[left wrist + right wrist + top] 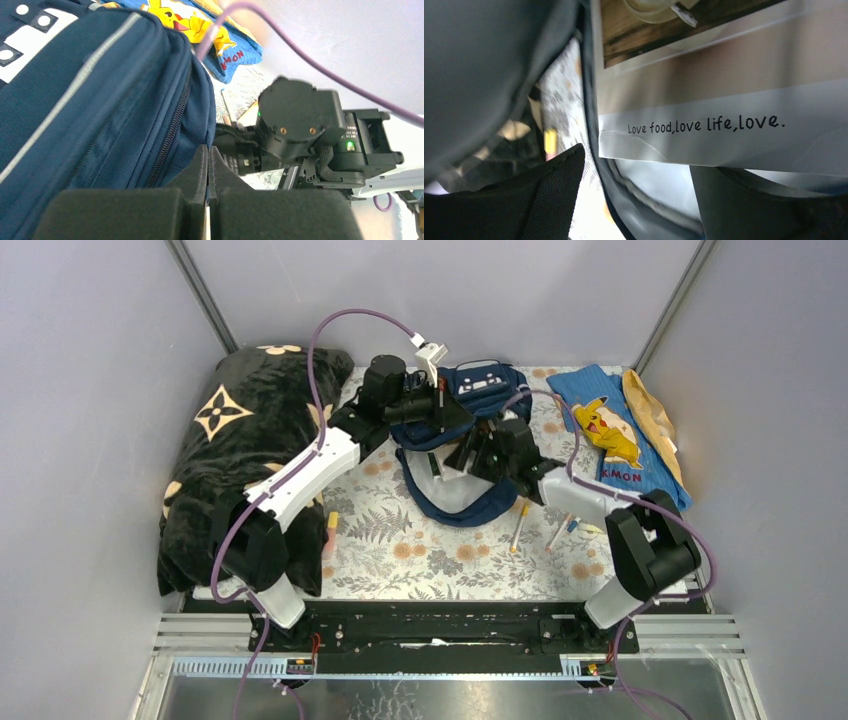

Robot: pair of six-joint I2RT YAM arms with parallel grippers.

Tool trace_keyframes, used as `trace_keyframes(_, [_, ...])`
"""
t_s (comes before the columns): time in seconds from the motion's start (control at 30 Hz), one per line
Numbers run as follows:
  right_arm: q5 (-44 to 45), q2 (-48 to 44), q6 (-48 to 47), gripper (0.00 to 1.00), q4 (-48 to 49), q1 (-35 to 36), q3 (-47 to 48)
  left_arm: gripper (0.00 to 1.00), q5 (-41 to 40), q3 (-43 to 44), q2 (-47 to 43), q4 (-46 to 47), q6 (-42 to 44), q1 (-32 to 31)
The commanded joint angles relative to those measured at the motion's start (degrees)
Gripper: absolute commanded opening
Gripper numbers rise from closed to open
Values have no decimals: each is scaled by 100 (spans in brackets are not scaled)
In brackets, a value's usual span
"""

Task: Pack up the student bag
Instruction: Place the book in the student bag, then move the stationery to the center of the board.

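Observation:
The navy student bag (480, 390) lies at the back middle of the table, its mouth open toward me with the pale lining (450, 495) showing. My left gripper (440, 408) is shut on the bag's upper edge; in the left wrist view its fingertips (208, 150) pinch blue fabric beside the zip (170, 135). My right gripper (470, 455) reaches into the bag's mouth. In the right wrist view it (639, 160) is open, and a glossy book (724, 75) reading "Love food, love life, love." lies just ahead of the fingers, inside the bag's rim (591, 120).
A black blanket with tan flowers (240, 450) fills the left side. A light-blue cloth with a yellow cartoon figure (615, 435) and a tan item (650, 415) lie at the back right. Pens (520, 525) (557, 532) lie by the right arm. A yellow-orange item (331, 530) lies by the blanket.

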Motion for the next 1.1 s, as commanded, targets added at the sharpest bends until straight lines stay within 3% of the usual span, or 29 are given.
trace_keyframes(0.0, [319, 428, -384, 82, 675, 8, 1164, 0, 380, 326, -583, 336, 292, -254])
trace_keyframes(0.27, [330, 1247, -285, 82, 1020, 14, 1661, 0, 302, 258, -694, 275, 459, -255])
trace_keyframes(0.43, [347, 788, -361, 91, 676, 21, 1137, 0, -183, 158, -501, 165, 287, -244])
trace_keyframes(0.47, [362, 608, -415, 93, 561, 24, 983, 10, -255, 282, -423, 33, 258, -243])
trace_keyframes(0.5, [372, 385, -473, 94, 463, 23, 787, 33, -334, 445, -325, -120, 253, -243])
trace_keyframes(0.57, [446, -183, -560, 96, 212, 24, 411, 59, -463, 768, -179, -390, 276, -244])
trace_keyframes(0.63, [508, -687, -681, 97, -73, 17, 42, 82, -635, 941, -103, -517, 342, -246])
trace_keyframes(0.7, [561, -1185, -763, 97, -330, 18, -337, 97, -890, 941, -129, -530, 381, -245])
trace_keyframes(0.87, [1081, -2246, -1020, 98, -1375, 16, -977, 99, -1731, 725, -345, -786, 597, -170])
trace_keyframes(1.07, [1769, -3333, -996, 98, -2191, 9, -1394, 99, -2924, -122, -756, -1184, 342, 237])
